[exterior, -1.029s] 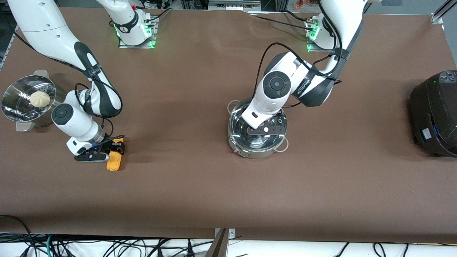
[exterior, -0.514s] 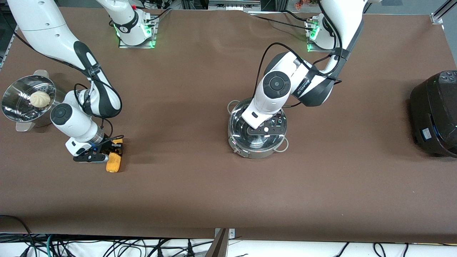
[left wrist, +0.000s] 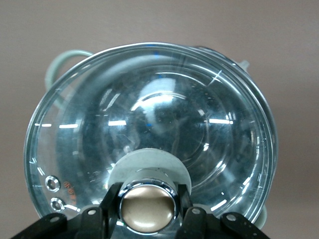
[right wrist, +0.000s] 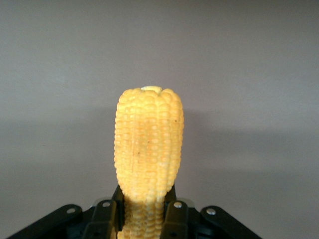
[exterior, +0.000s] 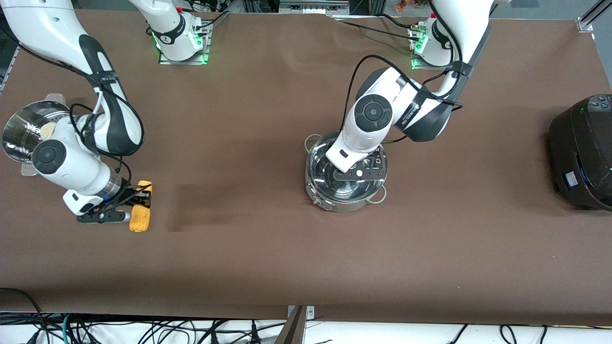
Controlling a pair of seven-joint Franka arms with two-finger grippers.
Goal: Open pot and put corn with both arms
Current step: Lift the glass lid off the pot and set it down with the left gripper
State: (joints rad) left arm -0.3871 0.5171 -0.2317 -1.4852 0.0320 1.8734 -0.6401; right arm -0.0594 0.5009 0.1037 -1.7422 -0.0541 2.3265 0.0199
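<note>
The pot (exterior: 345,184) is seen at mid-worktop with its glass lid (left wrist: 149,134) still seated, the tan knob (left wrist: 148,208) pinched between the closed fingers of the left gripper (left wrist: 148,211), which is poised directly over it. Toward the right arm's end of the worktop, the corn (right wrist: 148,149) is clamped partway along by the closed fingers of the right gripper (right wrist: 144,214); whether it is clear of the brown worktop (exterior: 267,248) cannot be told. Beside that arm a steel steamer pot (exterior: 24,129) is partly hidden, and a black cooker (exterior: 583,153) is parked at the left arm's end. For the step in hand, the lid is best raised straight up and carried aside before the corn is brought over, and the cob is best kept level so that it is not levered out of its grip.
</note>
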